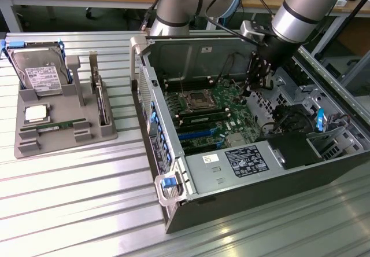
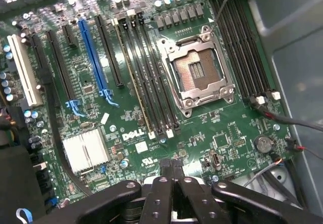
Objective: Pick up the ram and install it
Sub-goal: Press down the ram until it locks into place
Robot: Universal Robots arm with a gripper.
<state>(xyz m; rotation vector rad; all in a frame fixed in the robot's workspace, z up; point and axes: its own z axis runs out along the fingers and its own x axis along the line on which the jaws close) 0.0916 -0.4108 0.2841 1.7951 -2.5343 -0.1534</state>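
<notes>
A long thin green ram stick [image 1: 58, 125] lies flat in the front of the grey holder [image 1: 104, 131] at the exterior view's left. My gripper [image 1: 259, 86] hangs far from it, inside the open computer case [image 1: 243, 202], above the green motherboard [image 2: 217, 133]. In the wrist view the gripper [image 2: 171, 164] is shut, its black fingertips pressed together with nothing between them. Below it run the black memory slots [image 2: 151, 77] beside the empty processor socket [image 2: 197, 72]. A thin pale edge [image 2: 133, 77] runs along one slot; I cannot tell whether a stick sits there.
The holder also carries a silver hard drive [image 1: 39, 72] with a white label, a square silver processor chip [image 1: 36, 113] and an upright card [image 1: 102, 98]. Cables [image 2: 282, 118], a blue slot [image 2: 93, 52], a heat sink [image 2: 85, 151] and the case walls surround the board.
</notes>
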